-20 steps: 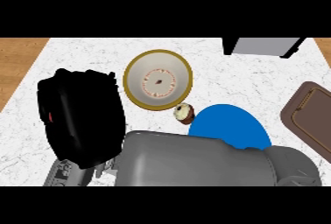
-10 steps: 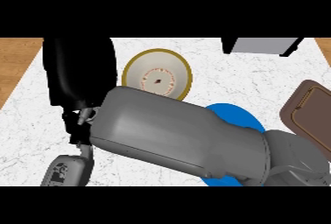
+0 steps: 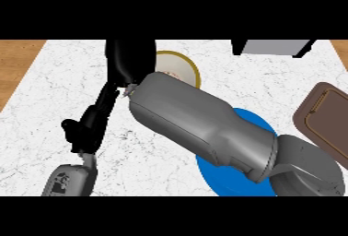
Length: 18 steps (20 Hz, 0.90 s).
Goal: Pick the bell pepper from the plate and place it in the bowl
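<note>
The bell pepper does not show anywhere in this view. The bowl (image 3: 193, 69), in the upper middle of the frame, is mostly covered: the right forearm (image 3: 197, 124) runs across from the lower right, and the right robot hand (image 3: 129, 57) sits as a black mass over the bowl's left side. The pepper probably lies under that hand or under the forearm, but I cannot tell which. I also cannot tell whether the hand is clenched, released or grasping something.

The left robot hand (image 3: 92, 117) lies at the lower left of the tabletop (image 3: 41, 92). It is released, with its fingers stretched toward the upper right and nothing in them. The blue plate (image 3: 221, 182) sits at the lower right, half under the forearm and near the bowl.

By my judgement a bell pepper is light and hollow. Its walls are fairly stiff and its skin is smooth and waxy, so it can slide out of a pinch. Hard pressing could crack it. The best hold is around the widest part of the body, thumb against fingers on opposite sides and settled into the grooves between lobes. The thin stem is a poor place to grip.

Its long axis runs from stem to base. With the pepper hidden, I cannot say which way that axis points or whether it stands or lies on its side.
</note>
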Each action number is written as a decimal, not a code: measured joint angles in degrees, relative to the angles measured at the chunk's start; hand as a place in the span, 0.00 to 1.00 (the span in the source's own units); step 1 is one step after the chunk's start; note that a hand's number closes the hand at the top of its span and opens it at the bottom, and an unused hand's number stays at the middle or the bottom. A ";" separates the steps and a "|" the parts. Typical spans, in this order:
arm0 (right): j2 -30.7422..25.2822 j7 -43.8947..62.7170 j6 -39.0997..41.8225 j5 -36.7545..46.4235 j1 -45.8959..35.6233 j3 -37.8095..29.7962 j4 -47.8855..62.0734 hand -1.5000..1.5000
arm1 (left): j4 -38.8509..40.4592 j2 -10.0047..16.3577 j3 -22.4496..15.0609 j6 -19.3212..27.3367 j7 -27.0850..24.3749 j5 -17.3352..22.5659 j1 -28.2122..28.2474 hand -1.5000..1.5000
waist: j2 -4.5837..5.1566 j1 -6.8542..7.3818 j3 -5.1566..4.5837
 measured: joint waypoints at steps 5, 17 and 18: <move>0.00 -6.50 -0.58 -0.67 2.69 -0.90 7.20 1.00 | 0.04 0.30 0.46 -0.22 0.75 0.09 -0.77 0.50 | 0.10 -0.17 0.04; -0.05 -24.57 1.96 -9.62 12.72 -8.72 15.76 0.00 | 0.40 -0.24 0.19 -0.17 -0.38 -0.41 -0.46 0.50 | 0.54 0.25 0.13; -0.05 -26.43 2.71 -10.85 13.47 -9.62 15.78 0.00 | 0.17 -0.32 0.10 -0.07 0.33 -0.48 -1.03 0.50 | 0.59 0.45 0.14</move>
